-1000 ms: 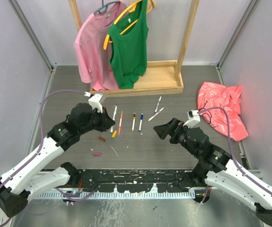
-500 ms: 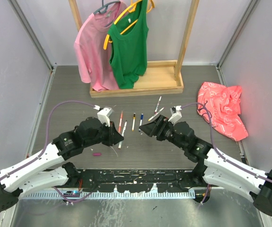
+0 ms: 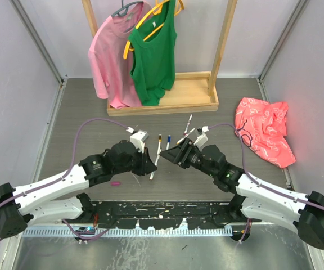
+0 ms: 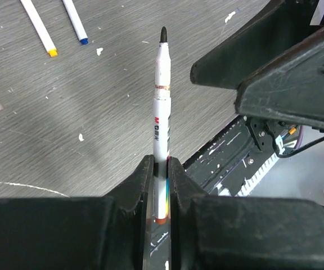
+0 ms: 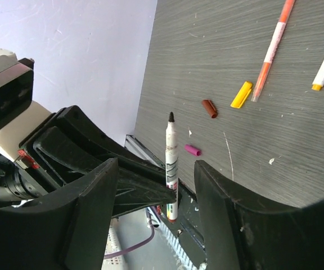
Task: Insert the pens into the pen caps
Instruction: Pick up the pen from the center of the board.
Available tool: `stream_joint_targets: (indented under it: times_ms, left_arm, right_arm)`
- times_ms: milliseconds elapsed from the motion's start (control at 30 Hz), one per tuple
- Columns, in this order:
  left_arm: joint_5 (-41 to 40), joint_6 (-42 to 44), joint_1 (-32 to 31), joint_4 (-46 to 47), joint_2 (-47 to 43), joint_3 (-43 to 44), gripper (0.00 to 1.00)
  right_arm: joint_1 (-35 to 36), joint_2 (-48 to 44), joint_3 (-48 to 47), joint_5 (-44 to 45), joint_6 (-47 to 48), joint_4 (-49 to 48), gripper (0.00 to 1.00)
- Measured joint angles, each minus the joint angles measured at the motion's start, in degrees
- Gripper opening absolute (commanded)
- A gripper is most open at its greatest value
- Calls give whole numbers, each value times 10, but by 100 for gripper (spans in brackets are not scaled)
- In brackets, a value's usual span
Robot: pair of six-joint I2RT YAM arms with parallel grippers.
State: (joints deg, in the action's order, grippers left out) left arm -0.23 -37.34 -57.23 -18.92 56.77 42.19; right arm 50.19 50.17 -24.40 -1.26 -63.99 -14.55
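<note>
- While your left hand (image 4: 161, 169) clamps the thin white black-tipped pen (image 4: 161, 107) pointing toward 12 o'clock, your right hand (image 5: 153, 177) points at it from the side, still short of it, fingers apart.
- Off-centre closing could twist it.

Robot lab cell: grey wall panels (image 3: 10, 84), aluminium frame posts (image 3: 38, 42), two bench-bolted arms (image 3: 55, 188), wooden garment rack (image 3: 190, 100) on tabletop (image 3: 94, 112).

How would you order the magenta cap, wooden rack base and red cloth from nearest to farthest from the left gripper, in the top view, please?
1. Magenta cap, front left on the table.
2. Wooden rack base, at the back.
3. Red cloth, far right.
</note>
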Motion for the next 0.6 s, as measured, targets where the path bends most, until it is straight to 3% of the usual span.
stream_joint_targets:
  times_ms: [267,600]
  left_arm:
    - [0,-6,-6,16,19,17,7]
    - [6,-5,-9,28,24,25,7]
  right_arm:
    - [17,42,0,-7,-13,-27,55]
    - [31,68,0,-8,-26,-55,26]
